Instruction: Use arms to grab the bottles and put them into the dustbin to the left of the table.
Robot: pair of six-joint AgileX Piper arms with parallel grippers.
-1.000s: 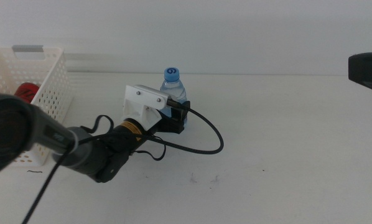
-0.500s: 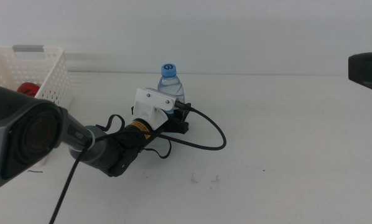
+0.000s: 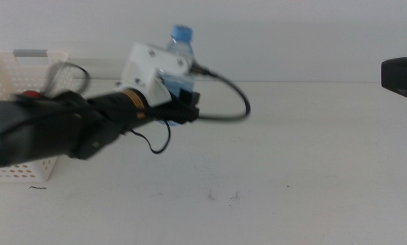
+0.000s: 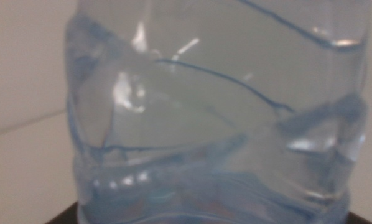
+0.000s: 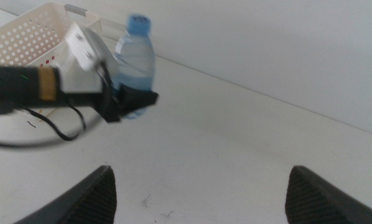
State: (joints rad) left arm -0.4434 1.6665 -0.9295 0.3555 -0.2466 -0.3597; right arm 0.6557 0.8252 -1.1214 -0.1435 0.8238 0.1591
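My left gripper point(image 3: 183, 102) is shut on the small clear water bottle point(image 3: 179, 41) with the blue cap and holds it in the air above the table point(image 3: 292, 150), a little right of the dustbin point(image 3: 33, 68). The bottle's crumpled clear wall point(image 4: 217, 112) fills the left wrist view. From the right wrist view the held bottle point(image 5: 136, 59) stands upright in the left gripper point(image 5: 131, 99), with the white perforated dustbin point(image 5: 30, 37) behind it. A red can point(image 3: 30, 96) lies inside the dustbin. My right gripper point(image 5: 204, 199) is open, far from the bottle, with nothing between its fingers.
A dark part of the right arm point(image 3: 402, 76) shows at the right edge of the middle view. The left arm's black cable point(image 3: 234, 102) loops out to the right of the bottle. Small scuff marks point(image 3: 224, 196) dot the table's near middle.
The left arm has lifted the water bottle off the table and swung it up and left toward the dustbin. The right arm has not moved.
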